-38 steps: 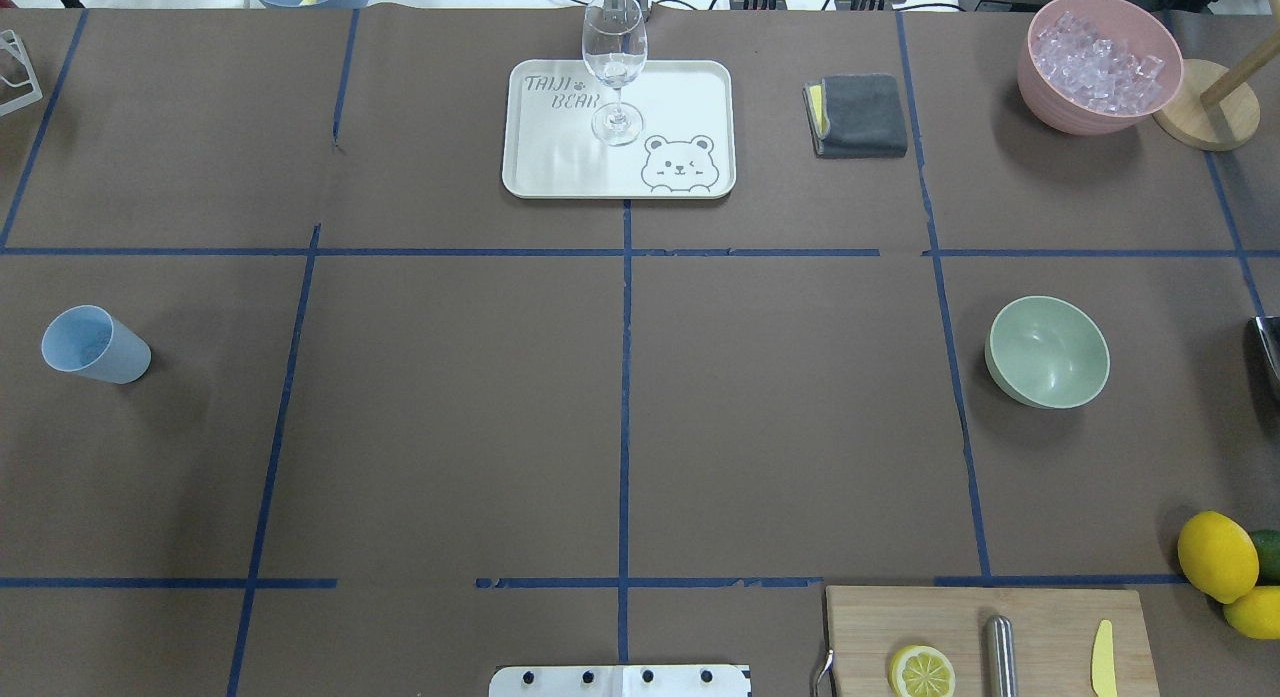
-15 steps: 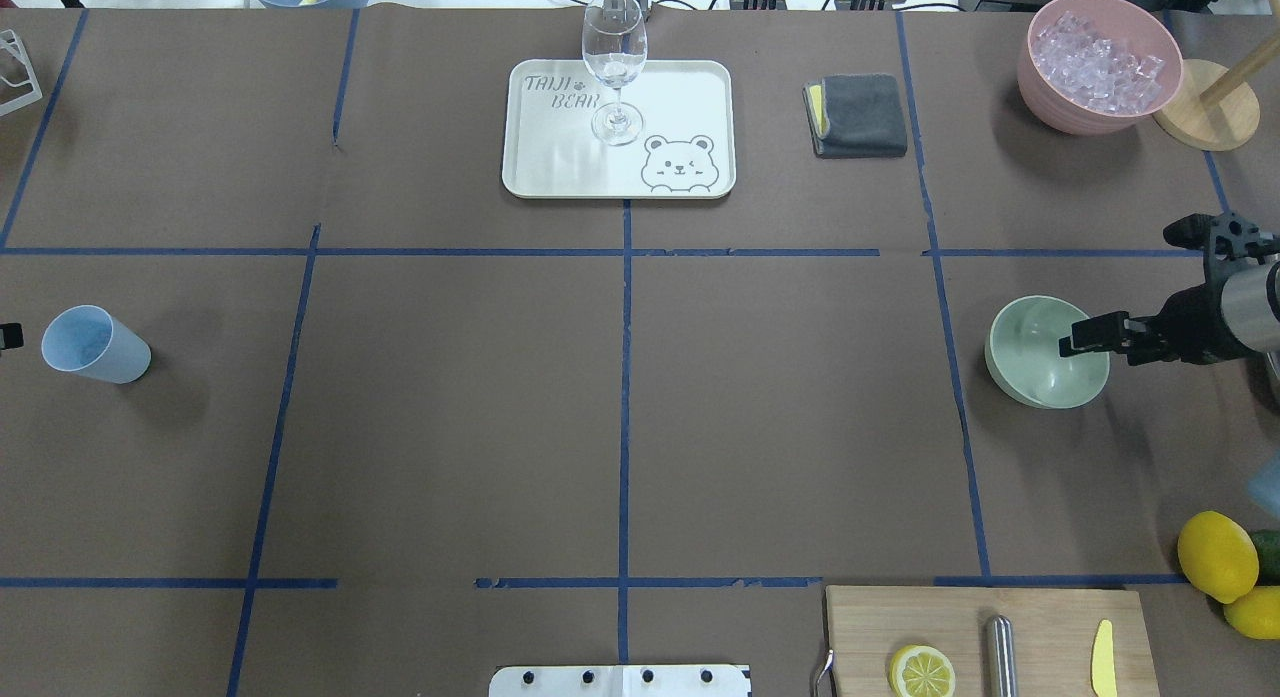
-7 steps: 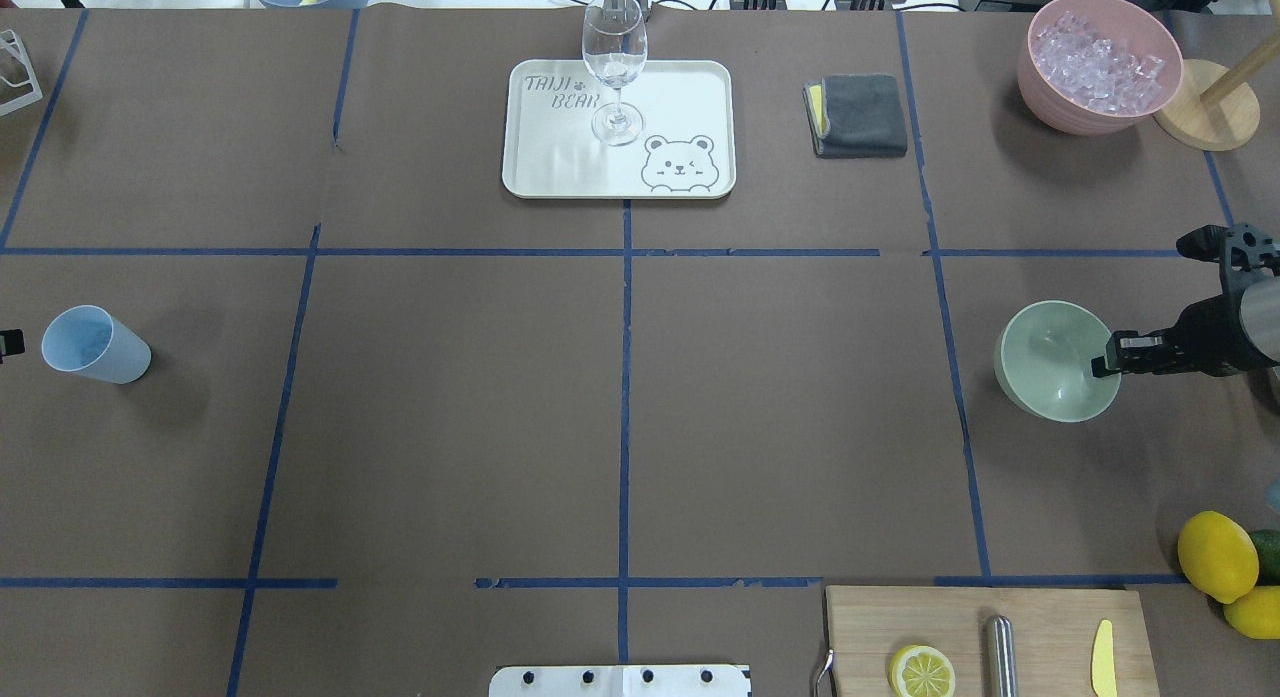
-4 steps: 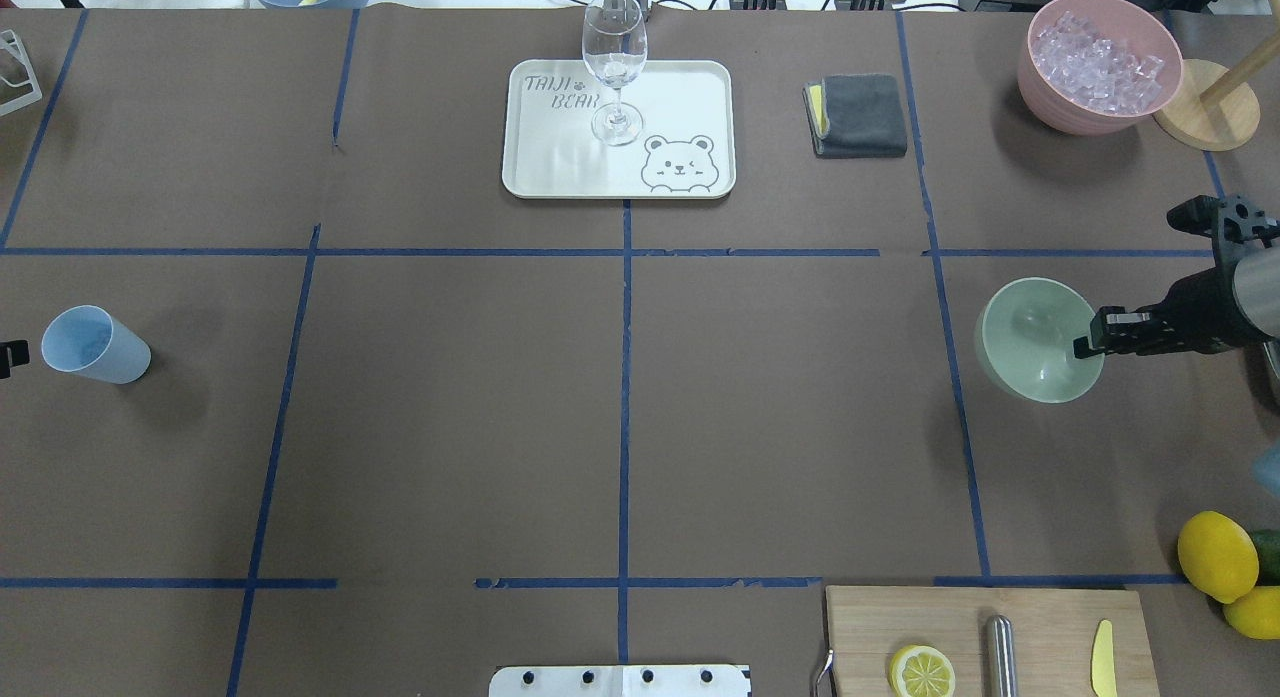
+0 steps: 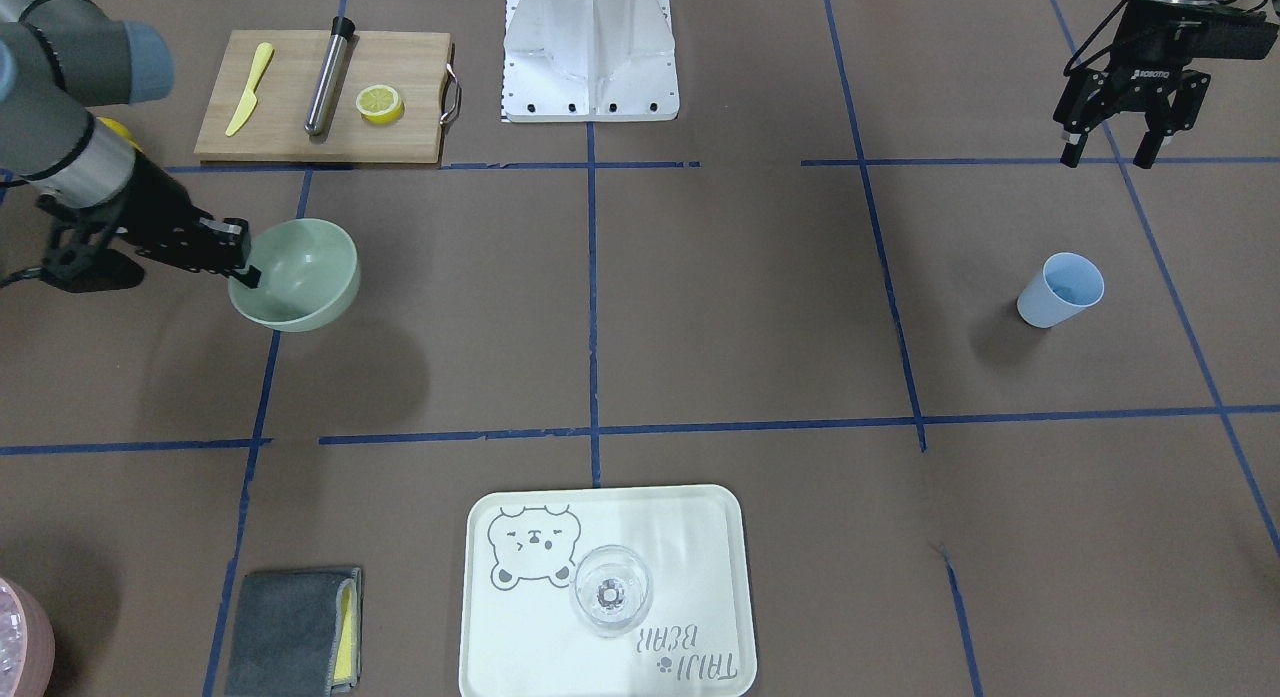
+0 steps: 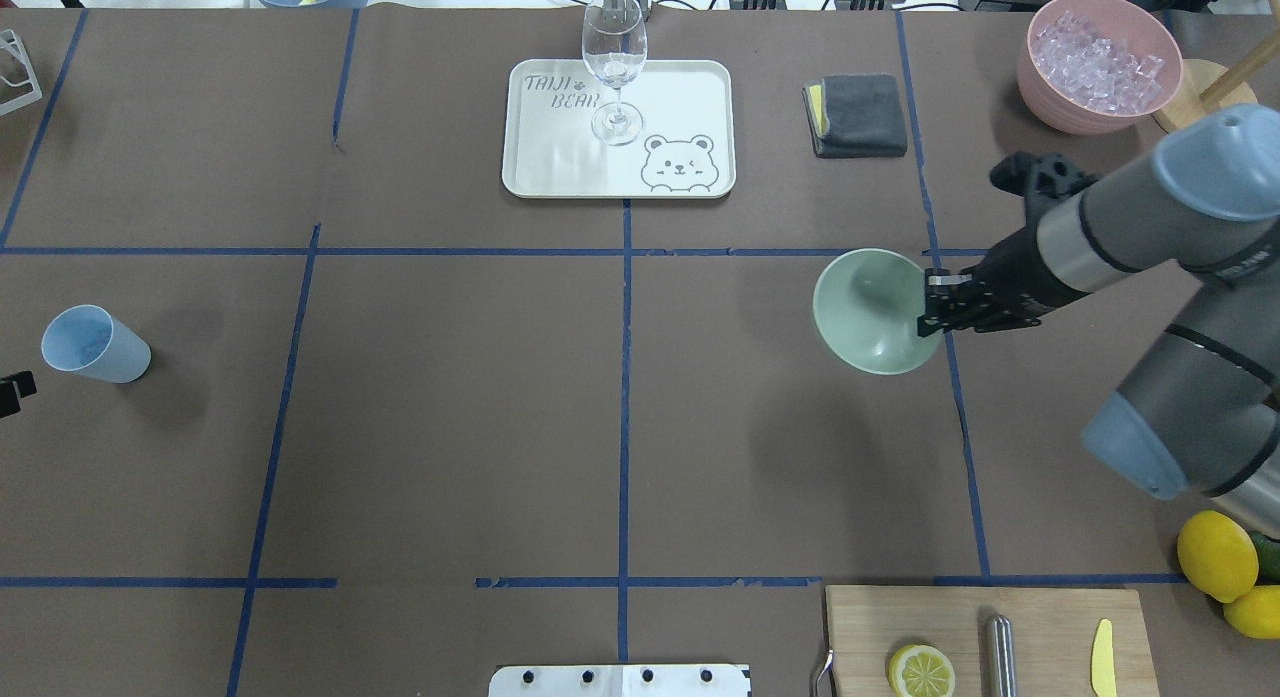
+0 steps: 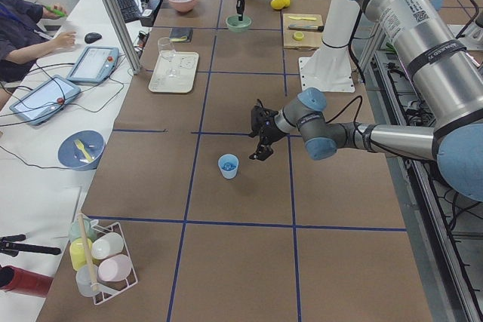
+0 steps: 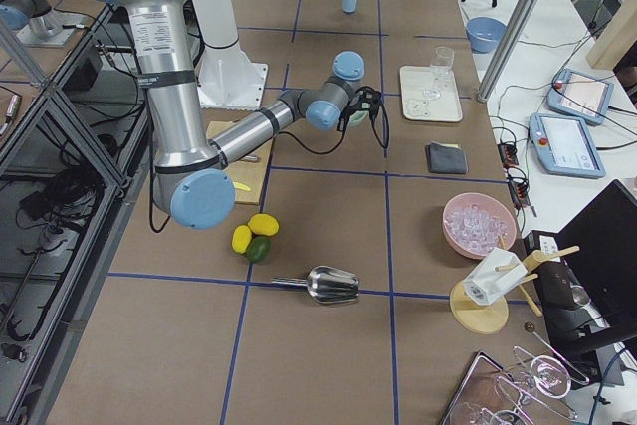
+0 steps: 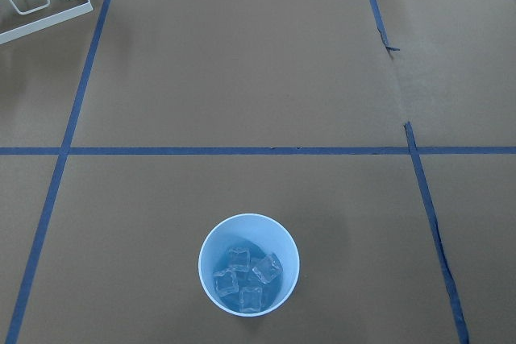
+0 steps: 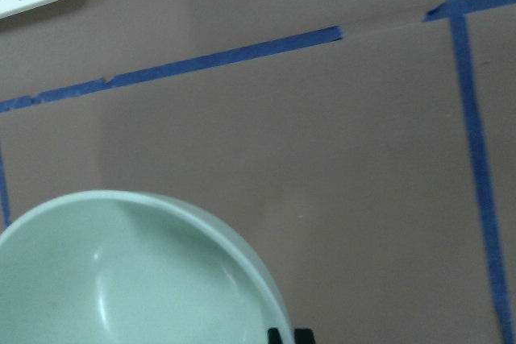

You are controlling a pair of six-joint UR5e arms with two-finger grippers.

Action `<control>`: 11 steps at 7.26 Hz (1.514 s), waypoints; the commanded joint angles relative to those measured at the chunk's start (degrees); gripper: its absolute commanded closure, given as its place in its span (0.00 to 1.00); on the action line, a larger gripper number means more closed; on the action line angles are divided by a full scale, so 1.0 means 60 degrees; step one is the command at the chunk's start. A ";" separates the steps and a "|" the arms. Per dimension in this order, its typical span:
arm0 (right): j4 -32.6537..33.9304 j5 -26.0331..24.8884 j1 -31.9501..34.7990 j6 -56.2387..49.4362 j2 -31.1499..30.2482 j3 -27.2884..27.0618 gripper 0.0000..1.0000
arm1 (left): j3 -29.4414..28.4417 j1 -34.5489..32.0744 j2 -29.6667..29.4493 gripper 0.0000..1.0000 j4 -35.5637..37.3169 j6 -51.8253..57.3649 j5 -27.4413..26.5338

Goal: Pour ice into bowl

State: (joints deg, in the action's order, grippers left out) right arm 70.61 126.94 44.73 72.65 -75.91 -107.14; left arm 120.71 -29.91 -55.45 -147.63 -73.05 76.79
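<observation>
1. Overhead: compared with a moment ago, the bowl (image 6: 878,312) has moved off the right part of the table (image 6: 450,427) toward the centre line. The right pincer (image 6: 928,307) is clamped on its rim. The bowl's shadow sits apart from it, so I'd say it's being carried in the air, not slid. The blue cup (image 6: 95,344) hasn't budged at the far left, and the left pincer (image 6: 10,392) is just a sliver at the edge there.
2. Front-facing: the right pincer (image 5: 240,262) is closed on the rim of the bowl (image 5: 295,274), which looks a bit tilted. The left pincer (image 5: 1105,162) hangs with its fingers spread and nothing between them, on the robot's side of the cup (image 5: 1060,289) and clearly apart from it.
3. Left side: the left pincer is near the cup (image 7: 228,165) but not touching it.
4. Right side: the bowl is mostly hidden behind the right pincer, so there's not much to add.
5. Left wrist: the ice (image 9: 246,279) is a few cubes in the bottom of the upright cup (image 9: 248,235).
6. Right wrist: the bowl (image 10: 121,279) is empty, with a dark fingertip (image 10: 303,335) at its rim.
7. My take: the bowl is being brought within reach of the cup's side. No pouring has started, and the left pincer hasn't grabbed the cup yet.
</observation>
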 commanded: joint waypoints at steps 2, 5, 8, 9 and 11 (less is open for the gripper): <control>0.2755 -0.0967 -0.1519 0.0970 0.2945 0.0204 1.00 | -0.0752 0.2431 0.0013 0.00 0.0025 -0.2277 -0.2654; 0.2983 -0.1409 -0.1917 0.1191 0.5070 0.2406 1.00 | -0.1426 0.2905 -0.0322 0.00 0.0040 -0.2458 -0.4108; 0.2939 -0.1760 -0.2341 0.1192 0.6788 0.4666 1.00 | -0.2101 0.2979 -0.1012 0.00 0.0070 -0.2444 -0.5075; 0.2634 -0.2096 -0.2662 0.1294 0.7097 0.5238 1.00 | -0.2159 0.2979 -0.1201 0.00 0.0070 -0.2415 -0.5267; 0.2105 -0.2508 -0.2972 0.1426 0.7159 0.5798 1.00 | -0.2409 0.2979 -0.1510 0.00 0.0084 -0.2385 -0.5503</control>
State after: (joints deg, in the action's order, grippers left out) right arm 84.71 113.25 27.96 80.89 -33.58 -74.81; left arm 106.86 -12.05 -63.60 -147.20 -87.44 44.49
